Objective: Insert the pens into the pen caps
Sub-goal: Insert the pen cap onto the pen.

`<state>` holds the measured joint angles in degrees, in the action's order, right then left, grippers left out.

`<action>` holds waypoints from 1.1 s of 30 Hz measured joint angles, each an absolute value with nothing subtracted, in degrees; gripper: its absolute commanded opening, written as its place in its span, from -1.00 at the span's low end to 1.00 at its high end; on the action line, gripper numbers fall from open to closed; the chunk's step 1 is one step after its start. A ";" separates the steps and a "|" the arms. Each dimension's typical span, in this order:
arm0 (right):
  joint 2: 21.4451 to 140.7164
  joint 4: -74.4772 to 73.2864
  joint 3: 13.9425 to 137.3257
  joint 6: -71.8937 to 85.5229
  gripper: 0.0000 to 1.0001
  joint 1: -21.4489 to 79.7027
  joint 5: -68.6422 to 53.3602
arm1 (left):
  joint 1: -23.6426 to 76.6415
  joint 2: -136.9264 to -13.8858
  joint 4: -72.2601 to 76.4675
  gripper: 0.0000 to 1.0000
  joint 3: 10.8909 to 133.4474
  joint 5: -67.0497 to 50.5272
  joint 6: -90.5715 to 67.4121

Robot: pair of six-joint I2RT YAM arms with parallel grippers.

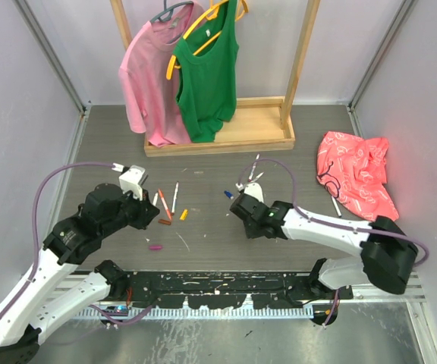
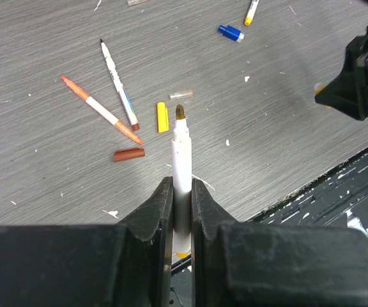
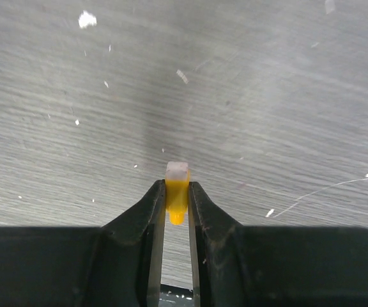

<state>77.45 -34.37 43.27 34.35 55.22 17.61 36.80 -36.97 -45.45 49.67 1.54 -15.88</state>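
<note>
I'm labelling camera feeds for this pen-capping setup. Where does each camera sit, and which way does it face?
Top external: above and behind, looking down at the table; left arm and right arm show.
Left wrist: on the left arm, looking along the left gripper, shut on a white pen.
Right wrist: looking down past the right gripper, shut on a yellow cap.
Shared: top and left wrist both show the blue cap.

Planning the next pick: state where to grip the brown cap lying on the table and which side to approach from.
Grip the brown cap at mid-length, across its narrow width, coming straight down. It lies flat on the table, a short tube, so its long sides are the opposing faces. The orange pen ends close beside it; stay clear of that.
</note>
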 measured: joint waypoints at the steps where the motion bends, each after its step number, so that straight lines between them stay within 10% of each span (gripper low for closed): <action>1: 75.79 -34.28 43.27 34.39 -0.99 55.22 19.14 | 36.80 -36.84 -45.30 -1.00 49.67 1.45 -15.88; 33: 29.80 -15.99 30.83 35.03 -1.00 55.00 26.41 | 36.80 -30.28 -43.97 -1.00 50.59 1.93 -23.14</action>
<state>29.80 -15.99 30.83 35.03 55.00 26.41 36.80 -30.28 -43.97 50.59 1.93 -23.14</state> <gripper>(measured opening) 0.236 0.120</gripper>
